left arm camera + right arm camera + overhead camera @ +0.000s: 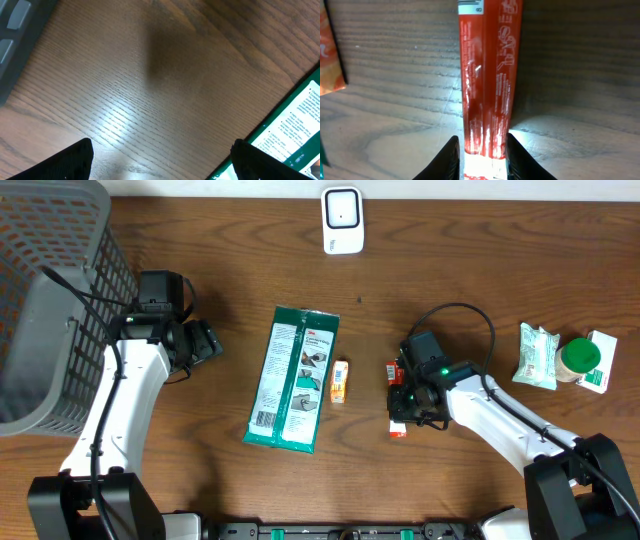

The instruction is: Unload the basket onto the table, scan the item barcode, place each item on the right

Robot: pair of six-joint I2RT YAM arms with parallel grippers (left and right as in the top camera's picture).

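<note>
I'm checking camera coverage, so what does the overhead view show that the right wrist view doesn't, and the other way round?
Only overhead: the white scanner, the grey basket, the left fingers, and a white-green packet and a green-lidded jar at the far right. Only right wrist: the fine print along the red pack, and the right fingers against its two sides. Both: the red pack, the orange box beside it, and the wooden table.
</note>
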